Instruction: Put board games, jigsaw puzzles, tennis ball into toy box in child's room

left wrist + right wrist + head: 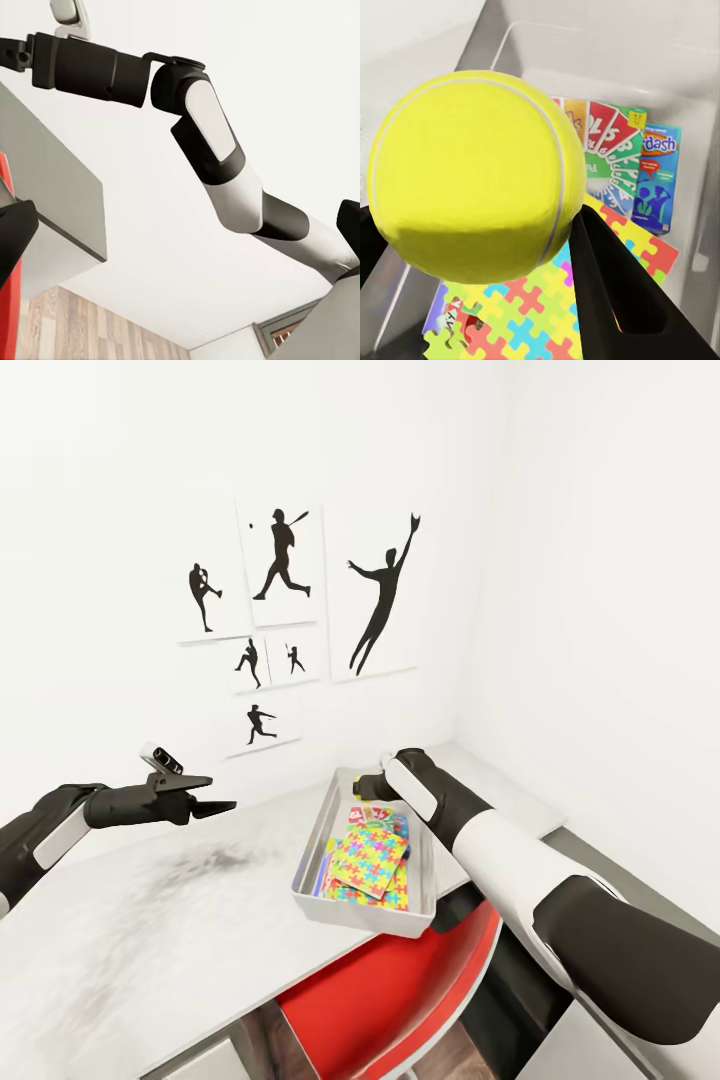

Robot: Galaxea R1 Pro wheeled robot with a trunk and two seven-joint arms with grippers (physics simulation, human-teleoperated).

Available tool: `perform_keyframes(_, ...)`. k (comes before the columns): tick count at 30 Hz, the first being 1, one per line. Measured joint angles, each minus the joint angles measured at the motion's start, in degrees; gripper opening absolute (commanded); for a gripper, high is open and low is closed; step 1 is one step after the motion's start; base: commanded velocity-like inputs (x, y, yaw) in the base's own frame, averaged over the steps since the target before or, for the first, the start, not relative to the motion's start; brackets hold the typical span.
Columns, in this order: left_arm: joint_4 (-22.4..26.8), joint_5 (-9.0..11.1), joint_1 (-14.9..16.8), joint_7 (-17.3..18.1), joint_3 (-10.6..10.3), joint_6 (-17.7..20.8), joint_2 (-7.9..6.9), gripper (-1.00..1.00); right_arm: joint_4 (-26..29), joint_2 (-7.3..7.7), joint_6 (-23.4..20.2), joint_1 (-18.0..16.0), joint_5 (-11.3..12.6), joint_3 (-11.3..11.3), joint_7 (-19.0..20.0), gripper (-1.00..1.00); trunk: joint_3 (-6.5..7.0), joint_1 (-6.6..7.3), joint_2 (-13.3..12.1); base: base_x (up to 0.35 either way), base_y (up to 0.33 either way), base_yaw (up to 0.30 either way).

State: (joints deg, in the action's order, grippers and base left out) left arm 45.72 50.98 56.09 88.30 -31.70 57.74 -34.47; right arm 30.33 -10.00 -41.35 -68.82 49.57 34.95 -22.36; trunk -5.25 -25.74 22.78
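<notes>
Three board games with puzzles

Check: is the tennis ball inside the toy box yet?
No. The tennis ball sits gripped in the right gripper, above the toy box.

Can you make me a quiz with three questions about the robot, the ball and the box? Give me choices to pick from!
1. Where is the tennis ball?
A. on the floor
B. between the right gripper's jaws, above the toy box
C. on the red chair

2. What colour is the chair under the table?
A. red
B. blue
C. green

3. How is the left gripper?
A. shut on a puzzle
B. shut on a game box
C. open and holding nothing

Answers: 1 B, the right wrist view shows the ball held over the puzzles and games in the box. 2 A, its seat shows red. 3 C, its jaws stand apart over the table.
</notes>
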Motion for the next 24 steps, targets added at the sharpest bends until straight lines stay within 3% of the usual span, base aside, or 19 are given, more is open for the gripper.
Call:
perform_keyframes(14, 0.00, 0.00, 0.00, 0.00, 0.00, -0.01, -0.02, 1.00, 0.13, 0.00, 0.02, 0.00, -0.07, 0.00, 0.05, -1.00, 0.00, 0.00, 0.00, 0.000, -0.012, 0.005)
perform_keyframes(24, 0.00, 0.00, 0.03, 0.00, 0.00, 0.00, -0.02, 1.00, 0.13, 0.00, 0.02, 0.00, 0.02, 0.02, -0.01, -1.00, 0.00, 0.00, 0.00, 0.000, -0.168, 0.161)
